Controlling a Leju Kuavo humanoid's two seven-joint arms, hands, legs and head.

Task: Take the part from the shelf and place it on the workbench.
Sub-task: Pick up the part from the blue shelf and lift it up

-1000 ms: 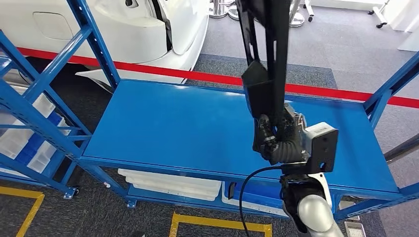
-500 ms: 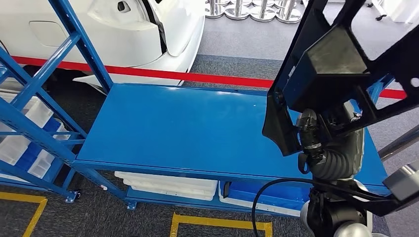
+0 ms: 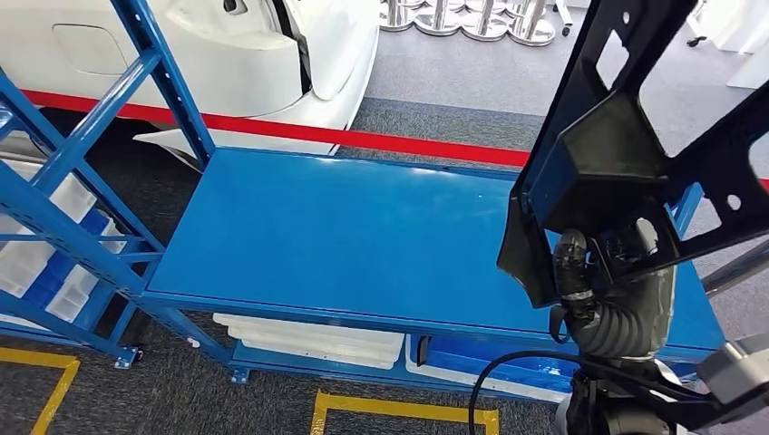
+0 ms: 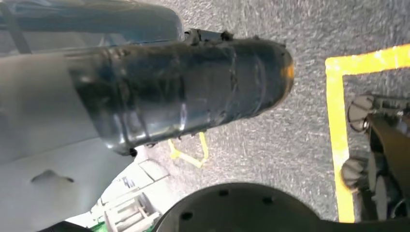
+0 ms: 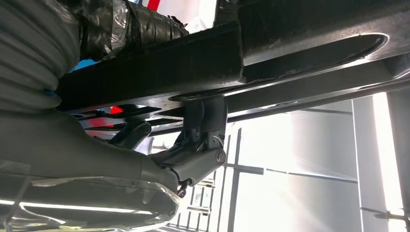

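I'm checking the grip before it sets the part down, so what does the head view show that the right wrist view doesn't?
Head view alone: the blue workbench, the red barrier belt and the white car body behind it. Right wrist view alone: a close look at dark fingers hooked over a bar of the part. Both: the right hand holding the black part.

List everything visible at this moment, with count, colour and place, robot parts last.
Part: one, black, angular with holes, held up above the right end of the blue surface.
Shelf surface: one, blue, flat, centre of the head view.
Shelf frame: blue beams, left side.
Bins: white, on the level under the blue surface.
Car body: one, white, behind the shelf.
Barrier belt: one, red, behind the shelf.
Floor marking: yellow, in front of the shelf.
Right hand: one, dark grey, grips the part from below.
Left hand: one, dark, over grey floor.
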